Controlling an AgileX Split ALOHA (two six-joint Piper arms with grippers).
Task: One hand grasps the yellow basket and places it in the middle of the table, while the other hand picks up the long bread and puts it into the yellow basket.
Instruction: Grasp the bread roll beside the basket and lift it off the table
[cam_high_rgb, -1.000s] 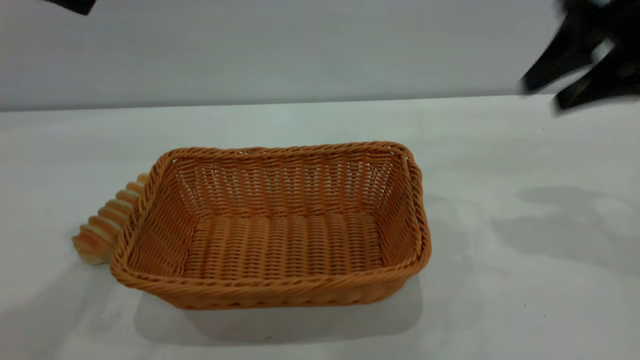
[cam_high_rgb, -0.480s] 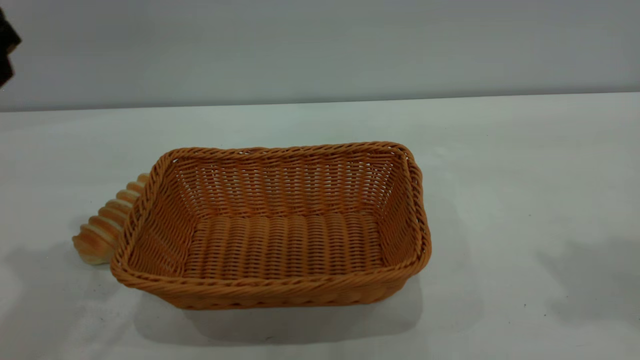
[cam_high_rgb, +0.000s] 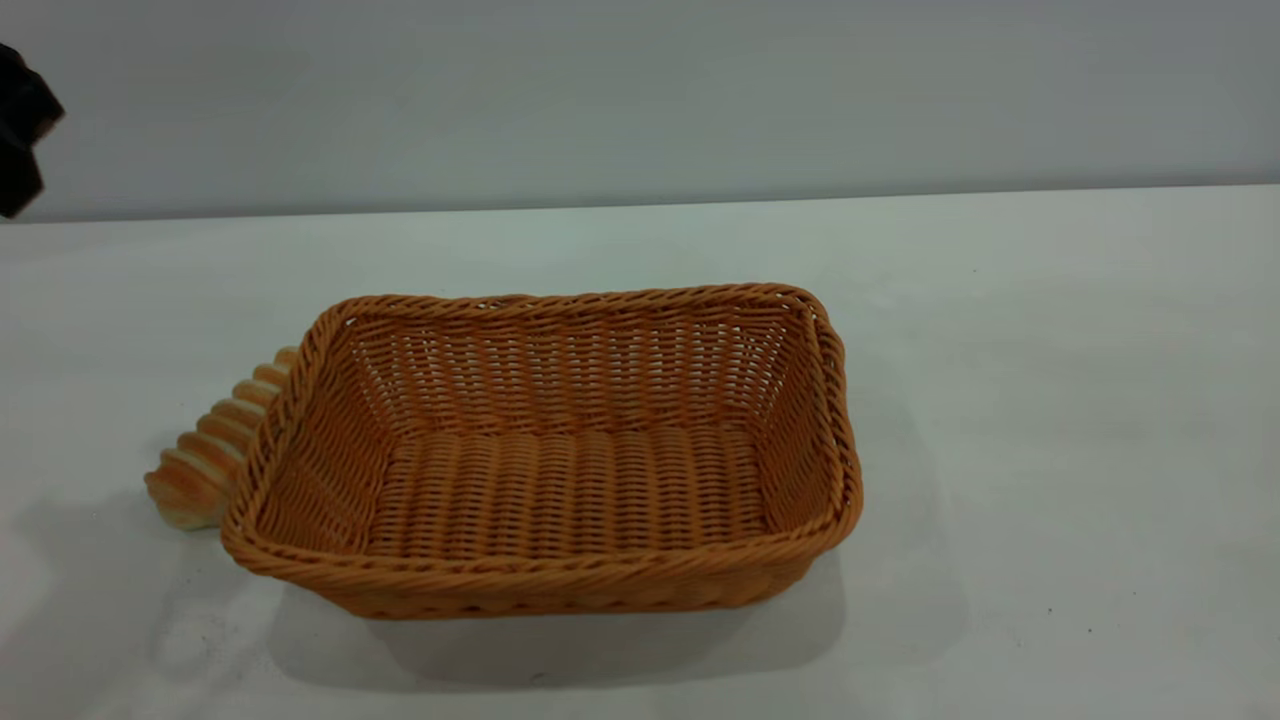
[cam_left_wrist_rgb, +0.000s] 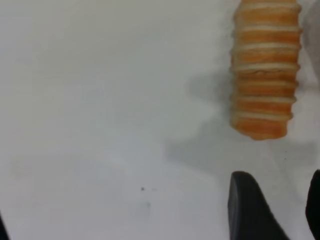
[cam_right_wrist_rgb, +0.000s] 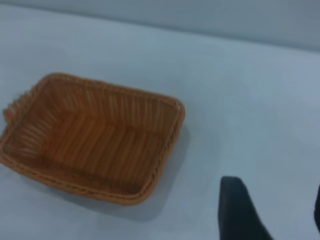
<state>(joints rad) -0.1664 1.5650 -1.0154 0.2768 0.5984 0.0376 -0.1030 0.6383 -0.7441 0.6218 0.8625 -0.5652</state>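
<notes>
The yellow basket (cam_high_rgb: 545, 585) stands empty on the white table (cam_high_rgb: 1050, 400), a little left of centre; it also shows in the right wrist view (cam_right_wrist_rgb: 167, 137). The long bread (cam_high_rgb: 205, 455) lies on the table against the basket's left end, partly hidden by the rim. In the left wrist view the bread (cam_left_wrist_rgb: 265, 70) lies just beyond my left gripper (cam_left_wrist_rgb: 280, 205), which is open, empty and above the table. In the exterior view the left gripper (cam_high_rgb: 20, 135) shows only at the far left edge. My right gripper (cam_right_wrist_rgb: 277, 210) is open and empty, away to the basket's right, outside the exterior view.
A plain grey wall (cam_high_rgb: 640, 90) runs behind the table's far edge. Bare white tabletop lies to the right of the basket and in front of it, with a few tiny dark specks.
The right gripper has drawn away from the upper right and left the exterior view. The left gripper has come into view at the left edge and moved slightly lower. Basket and bread have not moved.
</notes>
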